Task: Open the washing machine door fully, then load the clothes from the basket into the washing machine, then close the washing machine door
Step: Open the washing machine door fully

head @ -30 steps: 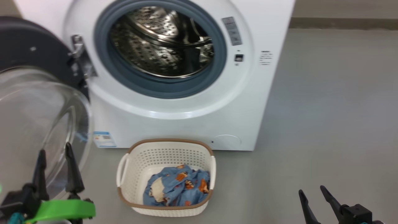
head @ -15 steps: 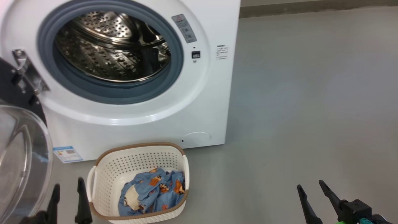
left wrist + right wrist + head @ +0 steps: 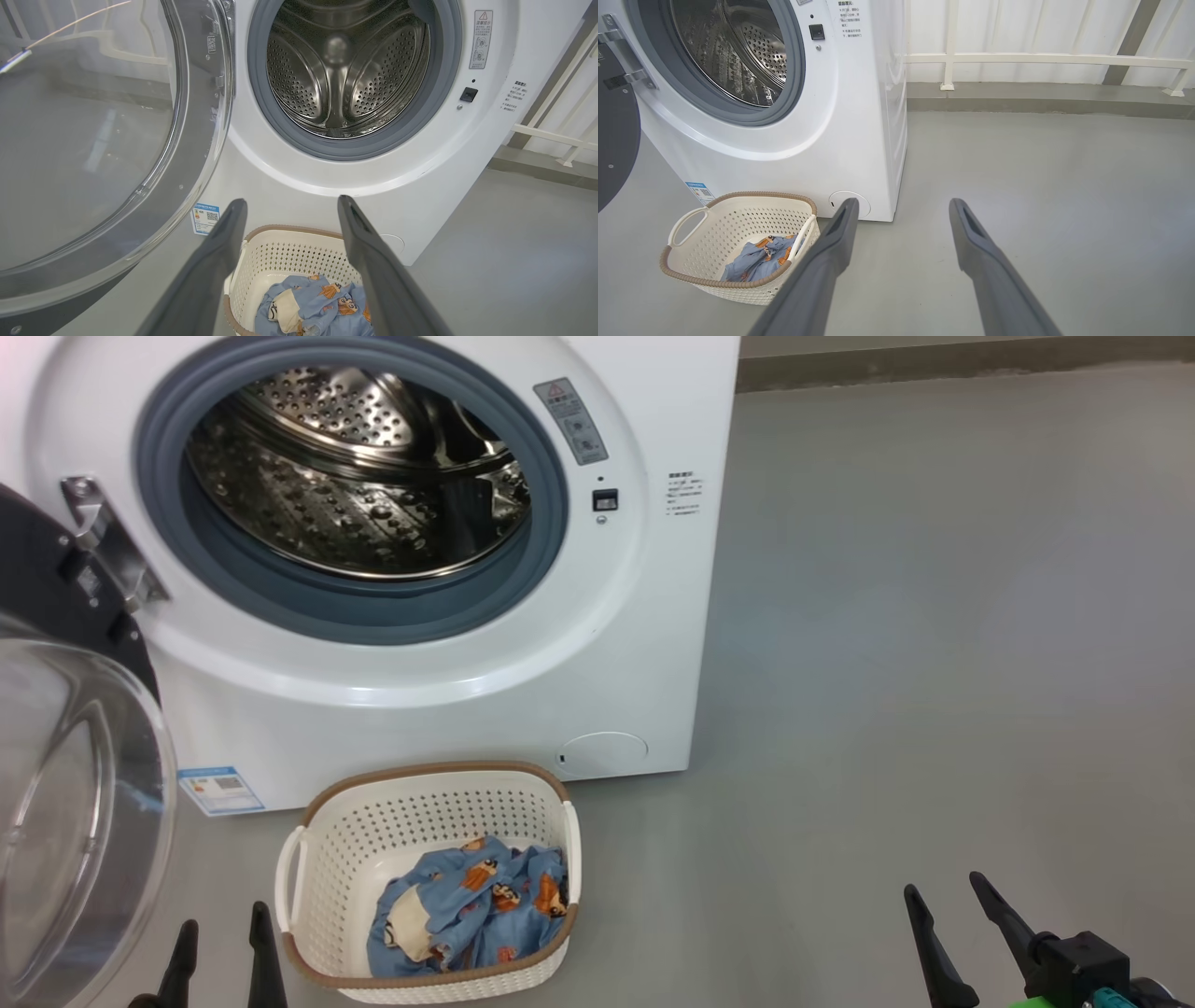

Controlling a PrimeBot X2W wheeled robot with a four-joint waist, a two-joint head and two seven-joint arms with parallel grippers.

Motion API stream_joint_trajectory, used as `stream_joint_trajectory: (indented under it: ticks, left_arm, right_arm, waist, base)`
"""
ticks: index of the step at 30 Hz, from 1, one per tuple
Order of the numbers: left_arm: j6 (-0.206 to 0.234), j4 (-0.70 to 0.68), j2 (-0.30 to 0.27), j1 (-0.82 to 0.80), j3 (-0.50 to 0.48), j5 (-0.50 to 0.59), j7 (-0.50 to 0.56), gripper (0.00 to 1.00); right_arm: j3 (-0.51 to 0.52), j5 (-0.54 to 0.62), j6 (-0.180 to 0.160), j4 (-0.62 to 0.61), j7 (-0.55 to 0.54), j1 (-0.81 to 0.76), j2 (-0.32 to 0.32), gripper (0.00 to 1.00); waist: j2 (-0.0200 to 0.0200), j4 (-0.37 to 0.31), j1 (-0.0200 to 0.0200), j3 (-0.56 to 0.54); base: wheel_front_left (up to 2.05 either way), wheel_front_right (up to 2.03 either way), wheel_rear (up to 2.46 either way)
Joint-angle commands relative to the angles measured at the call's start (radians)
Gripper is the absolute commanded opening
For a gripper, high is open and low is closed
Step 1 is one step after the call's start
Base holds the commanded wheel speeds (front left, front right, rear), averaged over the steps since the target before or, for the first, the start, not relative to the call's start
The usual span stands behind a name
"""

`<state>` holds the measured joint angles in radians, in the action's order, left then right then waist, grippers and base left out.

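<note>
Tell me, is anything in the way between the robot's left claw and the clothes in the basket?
Only the side wall of the basket stands between the open left gripper and the clothes. The basket is open on top and nothing lies over the clothes, so reaching in from above looks free.
</note>
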<state>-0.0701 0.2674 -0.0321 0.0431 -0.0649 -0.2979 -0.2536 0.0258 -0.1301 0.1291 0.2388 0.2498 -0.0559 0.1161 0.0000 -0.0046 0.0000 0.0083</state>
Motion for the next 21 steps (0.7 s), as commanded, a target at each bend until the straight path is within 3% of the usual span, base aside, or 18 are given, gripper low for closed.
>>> stream_joint_trajectory:
  ticks: [1, 21]
  left_arm:
    - [0.01, -0.019, -0.018, -0.014, -0.029, -0.001, -0.008, 1.0]
    - [0.032, -0.011, -0.018, -0.001, -0.024, -0.002, -0.008, 1.0]
  right_arm:
    - [-0.016, -0.001, 0.002, -0.024, 0.012, 0.037, 0.006, 1.0]
    - [-0.016, -0.002, 0.002, -0.021, 0.012, 0.038, 0.007, 1.0]
  waist:
    - [0.0, 0.014, 0.0, -0.003]
    - [0.0, 0.096, 0.0, -0.013]
  base:
    - [0.0, 0.0, 0.0]
    - [0.0, 0.0, 0.0]
